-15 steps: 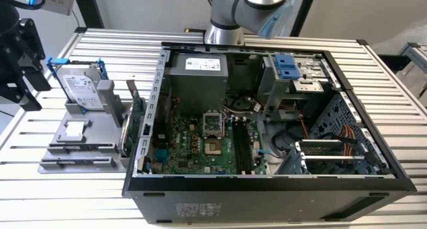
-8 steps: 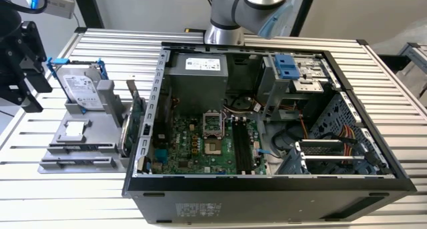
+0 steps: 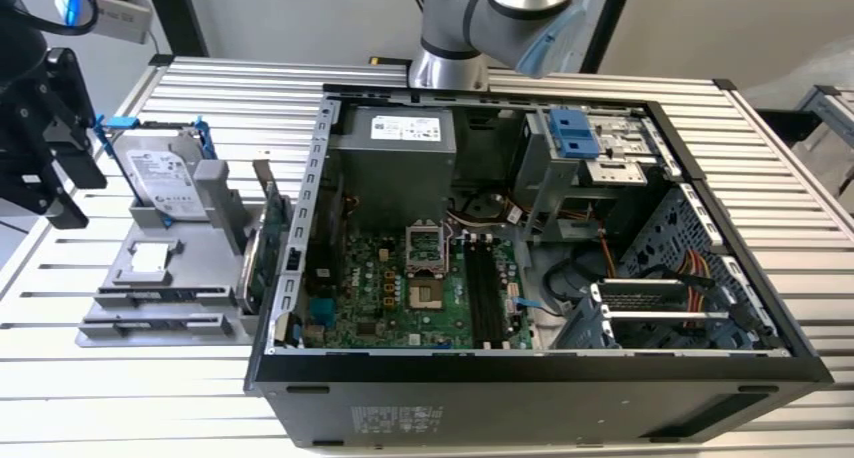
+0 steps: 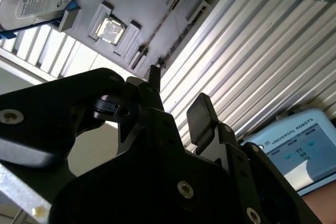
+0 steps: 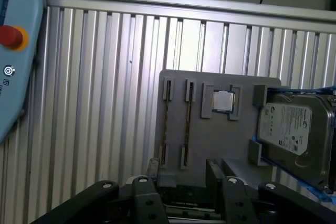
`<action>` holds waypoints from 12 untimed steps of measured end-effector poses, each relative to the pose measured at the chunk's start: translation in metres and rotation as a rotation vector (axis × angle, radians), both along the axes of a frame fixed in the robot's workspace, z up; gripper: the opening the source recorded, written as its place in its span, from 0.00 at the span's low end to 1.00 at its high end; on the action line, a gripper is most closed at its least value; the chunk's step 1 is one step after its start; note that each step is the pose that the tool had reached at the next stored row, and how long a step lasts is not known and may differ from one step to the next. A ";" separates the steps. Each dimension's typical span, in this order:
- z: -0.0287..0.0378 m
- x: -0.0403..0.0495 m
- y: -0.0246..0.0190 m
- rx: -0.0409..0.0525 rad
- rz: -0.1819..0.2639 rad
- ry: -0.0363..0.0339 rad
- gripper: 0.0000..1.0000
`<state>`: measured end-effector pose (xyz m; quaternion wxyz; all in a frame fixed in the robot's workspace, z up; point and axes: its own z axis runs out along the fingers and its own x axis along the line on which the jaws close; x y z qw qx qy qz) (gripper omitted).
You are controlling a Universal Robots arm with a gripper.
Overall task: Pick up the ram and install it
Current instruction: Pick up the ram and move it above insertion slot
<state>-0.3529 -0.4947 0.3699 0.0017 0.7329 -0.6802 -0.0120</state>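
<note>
1. Hovering wide open, nothing between its fingers: black two-finger gripper (image 5: 184,174), over one edge of the flat grey holder tray (image 5: 210,140).
2. Standing on edge in a long tray slot, clear of the gripper: thin dark ram stick (image 5: 167,124).
3. Sitting on the ribbed aluminium worktop (image 5: 94,103), beside the open black computer case (image 3: 534,408).
</note>
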 end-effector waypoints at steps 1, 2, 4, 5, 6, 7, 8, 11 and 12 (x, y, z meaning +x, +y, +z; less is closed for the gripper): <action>-0.0005 0.0000 0.0000 0.0000 -0.001 0.0001 1.00; -0.0011 0.0000 0.0000 0.0000 -0.001 0.0000 1.00; -0.0024 0.0000 0.0000 -0.0002 -0.002 0.0000 1.00; -0.0029 0.0000 0.0000 -0.0004 -0.002 0.0000 1.00; -0.0036 0.0000 0.0000 -0.0004 -0.002 0.0000 1.00; -0.0041 0.0000 0.0000 -0.0006 -0.003 0.0000 1.00; -0.0048 0.0000 0.0000 -0.0008 -0.003 0.0000 1.00; -0.0065 0.0000 0.0000 -0.0013 -0.003 0.0000 1.00; -0.0071 0.0000 0.0000 -0.0015 -0.003 0.0000 1.00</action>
